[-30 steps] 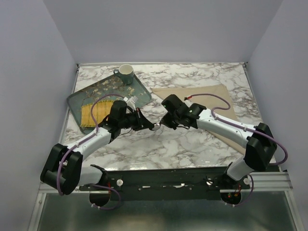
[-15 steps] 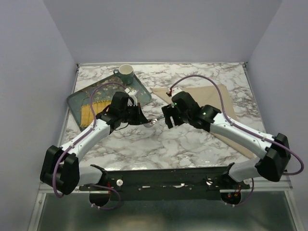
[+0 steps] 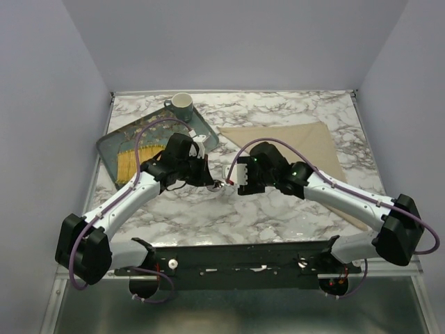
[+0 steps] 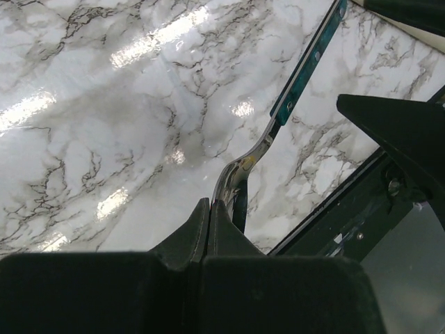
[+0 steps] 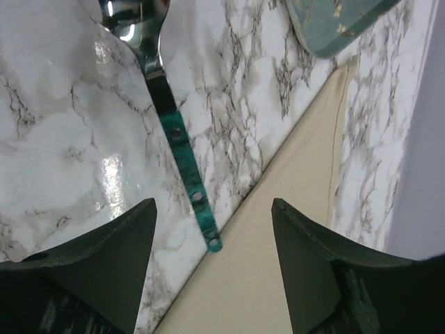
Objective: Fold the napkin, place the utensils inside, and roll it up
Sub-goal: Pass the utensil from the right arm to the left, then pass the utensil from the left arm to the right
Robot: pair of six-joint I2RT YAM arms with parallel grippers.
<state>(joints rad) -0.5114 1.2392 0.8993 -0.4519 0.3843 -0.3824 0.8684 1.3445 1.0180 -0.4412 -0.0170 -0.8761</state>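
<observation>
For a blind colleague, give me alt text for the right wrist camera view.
The open right gripper frames the teal handle of a spoon, its silvery bowl at top left against the marble table. A beige napkin lies lower right, a teal tray corner upper right.

Glossy marble-patterned table (image 4: 104, 104), mirror-bright metal spoon (image 5: 170, 132), matt soft cloth napkin (image 5: 236, 292)

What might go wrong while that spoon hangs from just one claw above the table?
1. The left gripper pinches the spoon only at the edge of its shiny bowl, with the long handle sticking out. It could swivel or slip free.
2. The right gripper is open, with its fingers on either side of the handle. Pulling away crookedly might knock the spoon loose.
</observation>
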